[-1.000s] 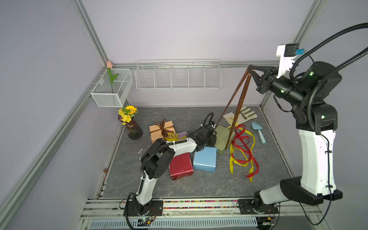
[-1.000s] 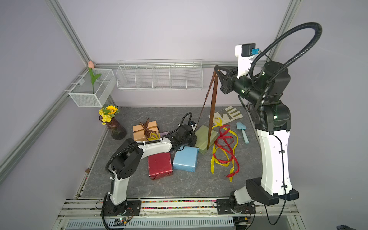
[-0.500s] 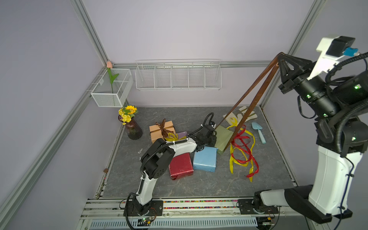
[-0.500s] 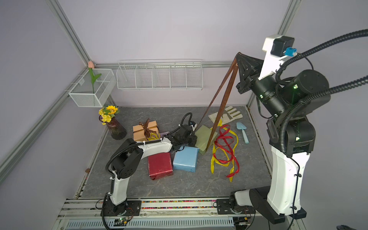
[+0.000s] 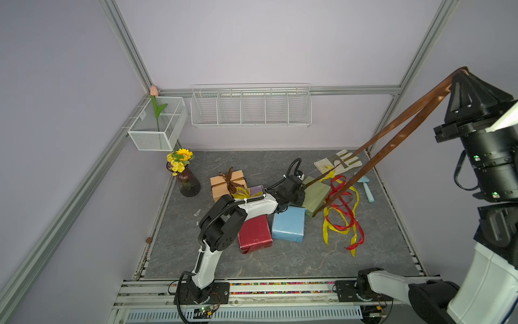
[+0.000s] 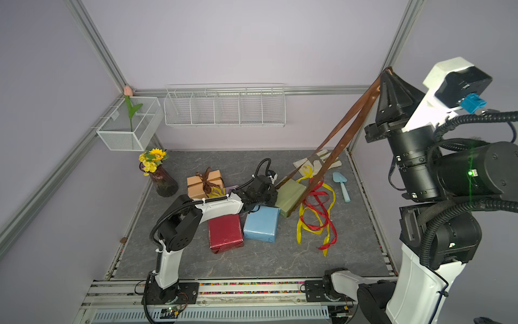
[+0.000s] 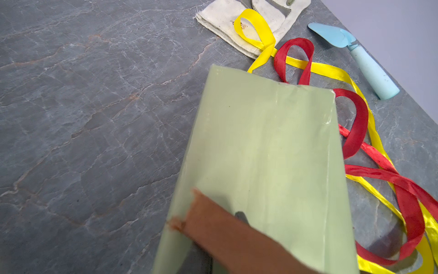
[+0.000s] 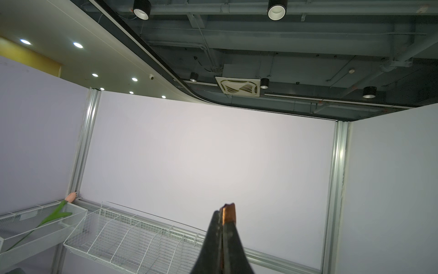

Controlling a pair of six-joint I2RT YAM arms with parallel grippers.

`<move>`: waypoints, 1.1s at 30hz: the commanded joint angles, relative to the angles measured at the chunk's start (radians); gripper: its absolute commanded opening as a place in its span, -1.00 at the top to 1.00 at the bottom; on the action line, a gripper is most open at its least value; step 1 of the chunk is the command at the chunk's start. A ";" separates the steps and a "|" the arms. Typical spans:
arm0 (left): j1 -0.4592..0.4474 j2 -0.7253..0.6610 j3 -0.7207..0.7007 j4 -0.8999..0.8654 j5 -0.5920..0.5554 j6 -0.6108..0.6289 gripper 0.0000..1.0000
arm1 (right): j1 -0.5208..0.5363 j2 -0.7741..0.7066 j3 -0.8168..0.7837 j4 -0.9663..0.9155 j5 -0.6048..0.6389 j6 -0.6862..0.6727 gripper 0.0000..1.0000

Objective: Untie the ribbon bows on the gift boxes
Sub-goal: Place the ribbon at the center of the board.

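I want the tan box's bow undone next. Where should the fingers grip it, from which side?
Probably a loose end of the brown bow, not a loop, since pulling an end should slip the knot. Come from above: it stands on the tan box's top, with the lilac box close beside it.

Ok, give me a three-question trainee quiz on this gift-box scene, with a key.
1. True or false: the right hand is shut on the long brown ribbon rising from the olive green paper-wrapped box.
2. Which box carries a tied brown bow? A the red one, B the light blue one, C the tan-orange paper-wrapped box.
3. Fill in: the loose red ribbon and loose yellow ribbon lie on the grey table beside the ___ box.
Key: 1 true; 2 C; 3 olive green.
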 commanded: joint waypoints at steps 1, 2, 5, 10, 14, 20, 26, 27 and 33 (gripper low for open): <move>0.008 0.055 0.007 -0.101 -0.026 -0.005 0.60 | -0.005 -0.008 -0.016 0.030 0.074 -0.063 0.87; 0.009 0.059 0.011 -0.102 -0.031 -0.005 0.60 | -0.005 -0.011 -0.015 0.036 0.079 -0.069 0.87; 0.017 0.078 0.019 -0.105 -0.042 -0.015 0.60 | -0.005 -0.026 -0.009 0.048 0.089 -0.084 0.87; 0.041 0.099 0.017 -0.090 -0.053 -0.039 0.60 | -0.005 -0.049 -0.013 0.038 0.128 -0.125 0.87; 0.068 0.095 0.023 -0.101 -0.074 -0.047 0.60 | -0.005 -0.075 -0.036 0.040 0.186 -0.174 0.87; 0.100 0.065 0.015 -0.120 -0.103 -0.034 0.60 | -0.005 -0.106 -0.055 0.041 0.198 -0.196 0.87; 0.108 0.033 0.001 -0.140 -0.155 -0.031 0.60 | -0.005 -0.116 -0.119 0.036 0.202 -0.192 0.87; 0.108 0.029 0.001 -0.144 -0.167 -0.036 0.60 | -0.005 -0.117 -0.137 0.034 0.207 -0.186 0.87; 0.108 -0.027 -0.001 -0.168 -0.178 -0.033 0.60 | -0.005 -0.159 -0.389 0.075 0.280 -0.122 0.87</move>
